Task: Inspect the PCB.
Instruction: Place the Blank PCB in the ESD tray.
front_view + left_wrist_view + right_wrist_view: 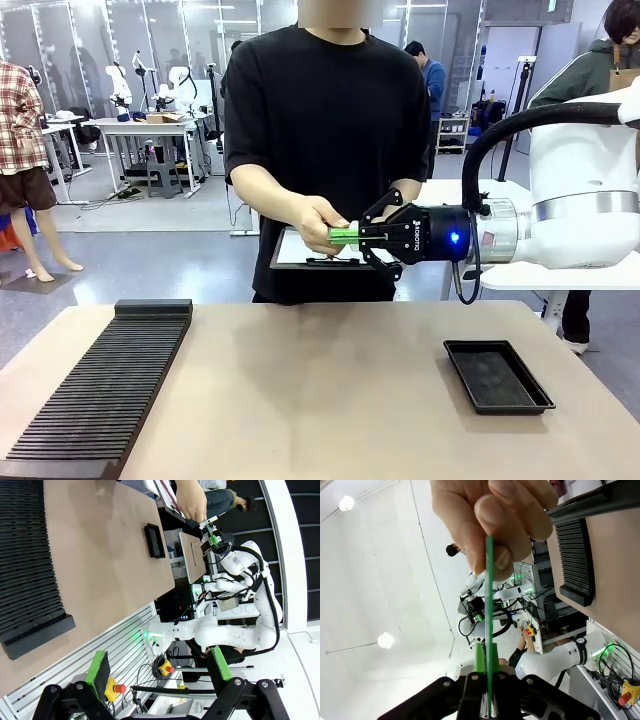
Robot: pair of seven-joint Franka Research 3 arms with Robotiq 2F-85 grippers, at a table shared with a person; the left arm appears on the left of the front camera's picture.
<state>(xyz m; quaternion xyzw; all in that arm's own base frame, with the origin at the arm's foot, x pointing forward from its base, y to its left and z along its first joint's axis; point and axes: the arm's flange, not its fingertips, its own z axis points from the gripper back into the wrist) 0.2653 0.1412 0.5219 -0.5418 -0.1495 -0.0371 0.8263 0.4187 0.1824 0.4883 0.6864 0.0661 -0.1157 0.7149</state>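
The PCB [343,236], green and seen edge-on, hangs in the air over the table's far edge. My right gripper [372,236] is shut on its near end. The person's hand [318,216] grips the other end. In the right wrist view the PCB [489,605] is a thin green line running from my right gripper [487,680] up into the person's fingers [495,515]. My left gripper [159,667] stands open well off the table's side, nothing between its green pads [97,666]. From there the PCB [209,524] is tiny and far off.
A shallow black tray [497,375] lies on the table at the right. A long black slotted rack [100,390] runs along the left side. The person holds a dark clipboard with white paper [300,250] under the PCB.
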